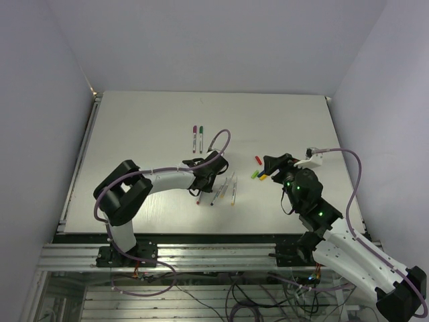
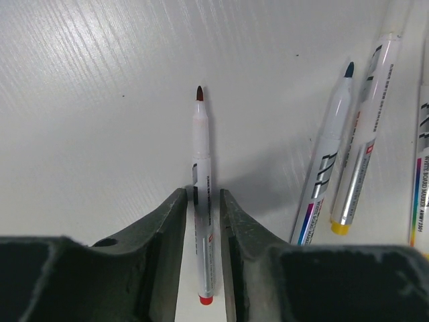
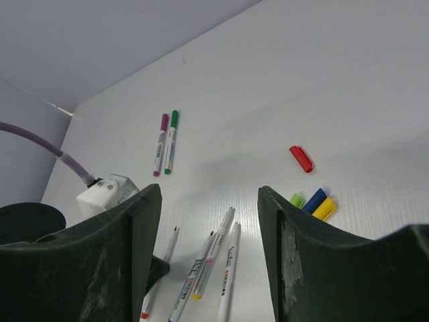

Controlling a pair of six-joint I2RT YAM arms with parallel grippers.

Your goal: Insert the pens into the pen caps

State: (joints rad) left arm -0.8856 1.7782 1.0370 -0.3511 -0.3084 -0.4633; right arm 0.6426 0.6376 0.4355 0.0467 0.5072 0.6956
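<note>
Straddling the red-tipped pen at the lower centre of the left wrist view, the left gripper flanks it closely; whether it pinches, I cannot tell. The right gripper gapes empty above loose pen caps, right of centre.

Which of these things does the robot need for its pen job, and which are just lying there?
Needed: red pen in the left gripper; three loose pens; red cap; green cap; blue cap; yellow cap.
Just lying there: magenta pen, green pen, both already capped.
</note>
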